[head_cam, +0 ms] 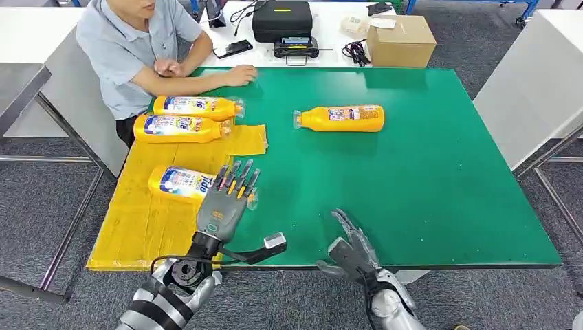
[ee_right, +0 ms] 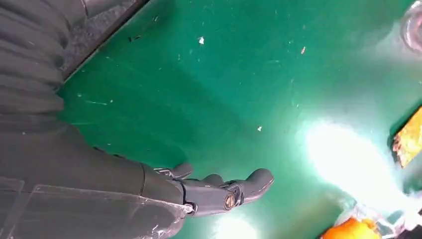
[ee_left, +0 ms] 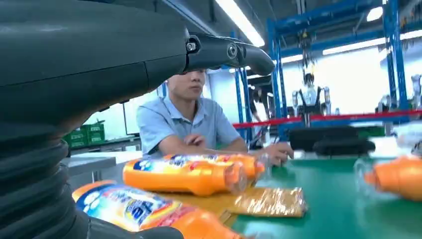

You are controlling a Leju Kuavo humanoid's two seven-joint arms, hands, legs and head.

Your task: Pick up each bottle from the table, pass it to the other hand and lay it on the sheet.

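Three yellow-orange bottles lie on the yellow sheet (head_cam: 137, 227) at the table's left: two side by side at the far end (head_cam: 196, 106) (head_cam: 180, 128), and a third bottle (head_cam: 177, 183) nearer me. My left hand (head_cam: 225, 203) hovers over the third bottle's neck end with its fingers spread, gripping nothing. In the left wrist view this bottle (ee_left: 144, 211) lies just under my left hand (ee_left: 89, 64). One more bottle (head_cam: 342, 118) lies on its side on the bare green table (head_cam: 426, 185). My right hand (head_cam: 352, 249) is open over the table's front edge, empty.
A person (head_cam: 134, 41) sits at the far left corner, with one hand (head_cam: 240, 74) resting on the green table. Behind it, a white table holds a black case (head_cam: 282, 20), a cardboard box (head_cam: 401, 40) and cables. Grey floor surrounds the table.
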